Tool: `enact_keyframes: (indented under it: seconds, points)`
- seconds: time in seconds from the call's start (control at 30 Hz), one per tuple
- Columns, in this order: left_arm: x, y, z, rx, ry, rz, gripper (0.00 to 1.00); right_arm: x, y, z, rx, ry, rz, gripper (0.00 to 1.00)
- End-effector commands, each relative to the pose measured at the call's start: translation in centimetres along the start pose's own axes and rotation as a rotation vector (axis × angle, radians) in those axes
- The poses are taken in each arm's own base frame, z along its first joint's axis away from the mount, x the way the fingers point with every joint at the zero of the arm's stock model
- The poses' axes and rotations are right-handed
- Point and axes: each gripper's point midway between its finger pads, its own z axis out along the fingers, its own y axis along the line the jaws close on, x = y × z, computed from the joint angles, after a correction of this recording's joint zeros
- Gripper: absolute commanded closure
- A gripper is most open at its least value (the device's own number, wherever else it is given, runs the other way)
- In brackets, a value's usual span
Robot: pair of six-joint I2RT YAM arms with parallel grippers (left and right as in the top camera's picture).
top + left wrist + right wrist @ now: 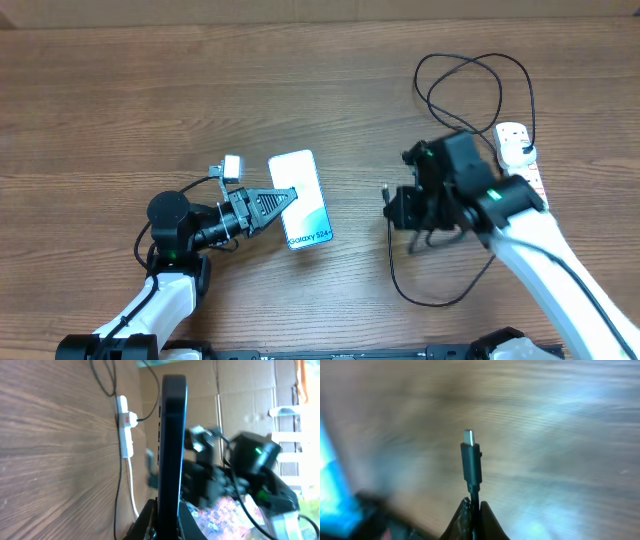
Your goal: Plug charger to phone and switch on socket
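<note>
Wood-grain table (120, 90) fills the frame. At centre, the left gripper (287, 198) pinches the phone (300, 170), its screen reading "Galaxy S24+". Right of centre, the right gripper (392, 205) pinches the charger (471, 462) tip. The socket (522, 150) lies at upper right.

I see a brown wood-grain table (120, 90) filling the overhead view, its grain running from 9 to 3 o'clock. A pale strip (300, 8) borders it at 12 o'clock. In the left wrist view, brown cardboard panels (240, 385) stand beyond the table, with a white slatted frame (287, 435) at 3 o'clock. In the right wrist view, bluish-white glare (580, 410) lies on the blurred tabletop towards 2 o'clock.
</note>
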Motion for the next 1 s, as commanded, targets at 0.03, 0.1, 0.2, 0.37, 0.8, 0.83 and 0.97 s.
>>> enact_keyframes:
  seconds: [0.03, 0.1, 0.2, 0.37, 0.8, 0.83, 0.97]
  points:
    - [-1.1, -2.6, 0.4, 0.048, 0.017, 0.049, 0.96, 3.2, 5.4, -3.7, -0.282, 0.022, -0.142, 0.96]
    - [-1.5, -3.3, 0.5, 0.057, 0.018, 0.062, 0.96, 4.6, 6.1, -4.5, -0.338, 0.021, -0.156, 0.96]
    - [-1.9, -4.0, 0.6, 0.065, 0.016, 0.073, 0.96, 6.1, 6.5, -4.8, -0.402, 0.034, -0.165, 0.96]
    - [-3.4, -4.9, 0.7, 0.071, -0.037, 0.09, 0.96, 7.8, 7.2, -3.8, -0.533, 0.084, -0.129, 0.96]
    - [-5.1, -7.7, 0.3, 0.142, -0.141, 0.166, 0.96, 6.5, 8.9, -1.7, -0.721, 0.049, -0.074, 0.96]
    - [-5.1, -7.7, 0.3, 0.142, -0.141, 0.166, 0.96, 6.6, 9.3, -1.8, -0.73, 0.053, -0.088, 0.96]
    - [-5.1, -7.6, 0.3, 0.141, -0.141, 0.165, 0.96, 7.1, 11.2, -1.8, -0.767, 0.062, -0.144, 0.96]
